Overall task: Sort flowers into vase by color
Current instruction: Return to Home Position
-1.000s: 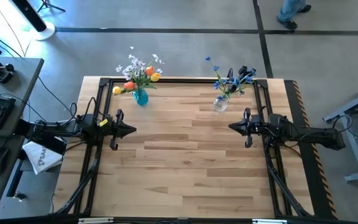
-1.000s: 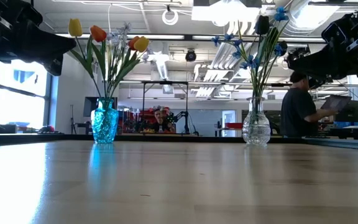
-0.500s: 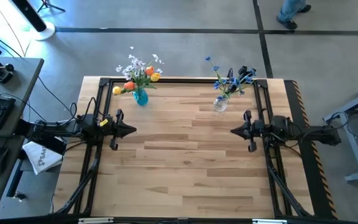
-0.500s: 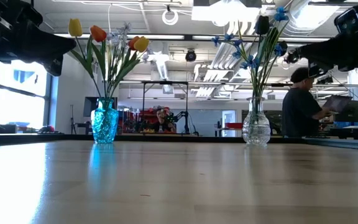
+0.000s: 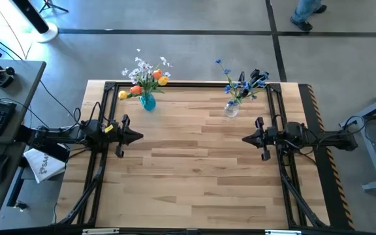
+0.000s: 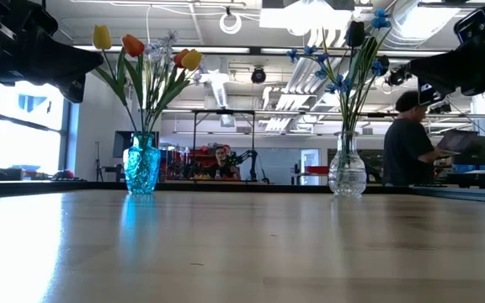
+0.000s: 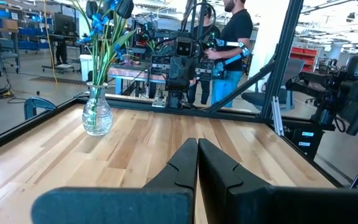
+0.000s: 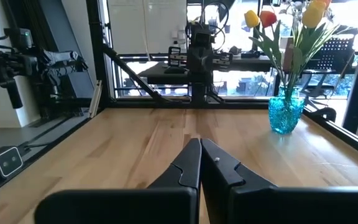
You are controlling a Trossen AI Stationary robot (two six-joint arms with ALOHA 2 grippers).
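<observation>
Your left gripper point(image 5: 136, 136) and right gripper point(image 5: 245, 138) are pinched shut and empty, facing each other across the table point(image 5: 194, 176). At the table's far edge, orange and yellow flowers point(image 5: 145, 75) stand in the blue vase point(image 5: 147, 102), and blue flowers point(image 5: 243, 83) in the clear vase point(image 5: 231, 109). A person point(image 6: 407, 143) stands beyond the table.

Left pincer point(image 7: 197, 144) closed over table point(image 7: 154, 134); clear vase point(image 7: 97, 115) holding blue, possibly black, flowers point(image 7: 99, 22).

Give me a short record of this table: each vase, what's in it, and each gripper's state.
blue glass vase: far left of wooden table; yellow, orange, red tulips, pale blossom sprays
clear glass vase: far right; small blue flowers, dark flower
left gripper: shut, empty, above left side
right gripper: shut, empty, above right side
</observation>
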